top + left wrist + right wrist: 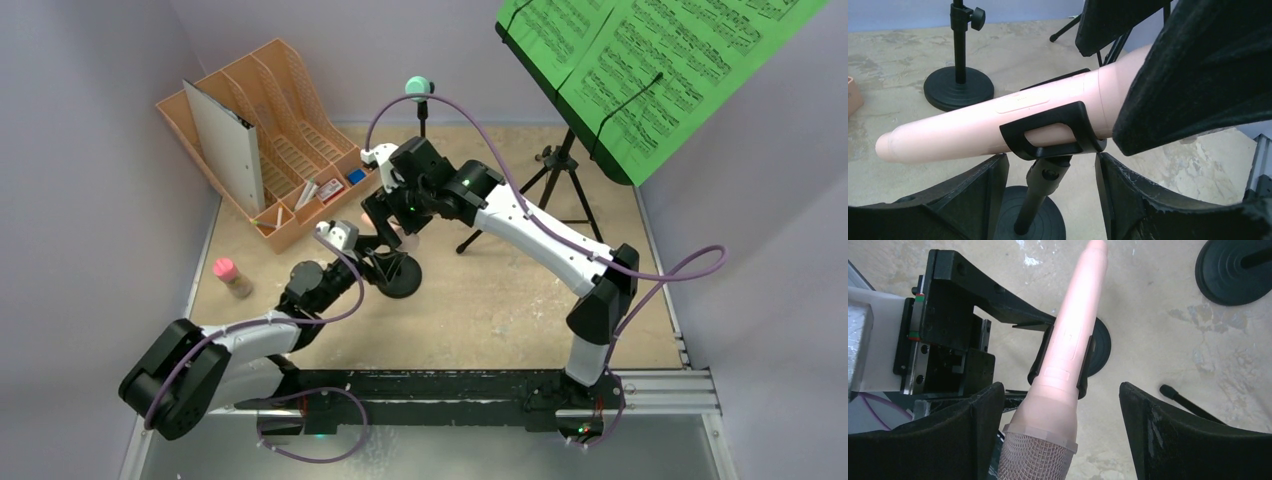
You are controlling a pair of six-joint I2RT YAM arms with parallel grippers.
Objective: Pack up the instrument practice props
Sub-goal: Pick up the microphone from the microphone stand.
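Since the pink plastic toy microphone [998, 120] sits clipped on its short black round-based pole [1034, 202], with left gripper [1050, 162] and right gripper [1060, 390] gaping, apparently clear of it, little looks packed.

the pink microphone [973, 127] looks smooth matt plastic, its clip [1043, 119] glossy black plastic.

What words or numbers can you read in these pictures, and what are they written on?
No words or numbers can be read anywhere.
green sheet-music pages: printed music notes only; any title is too small to read.
pink toy microphone: a faint raised mark on its side panel, too blurred to read.
small boxes in the orange file rack: printing too small to read.
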